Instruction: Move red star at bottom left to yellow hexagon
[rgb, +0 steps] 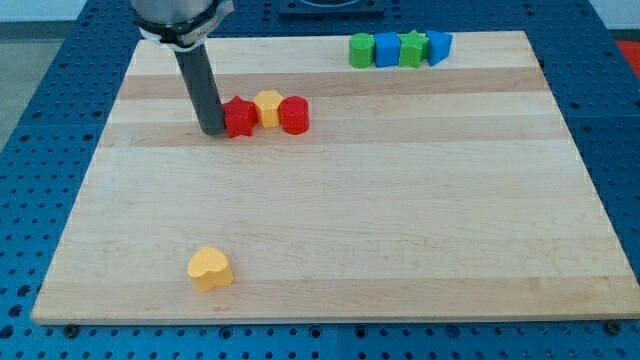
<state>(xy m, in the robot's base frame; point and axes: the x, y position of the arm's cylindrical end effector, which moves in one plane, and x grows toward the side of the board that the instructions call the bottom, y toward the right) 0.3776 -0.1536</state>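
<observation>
The red star (240, 117) lies in the upper left part of the wooden board (330, 240). Its right side touches the yellow hexagon (268, 107). A red cylinder (294, 115) touches the hexagon's right side, so the three form a short row. My tip (212, 131) is against the star's left side, with the dark rod rising toward the view's top left.
A yellow heart (210, 268) lies near the board's bottom left. A row of blocks sits at the top edge: green block (360, 49), blue block (386, 48), green star (411, 47), blue block (438, 45).
</observation>
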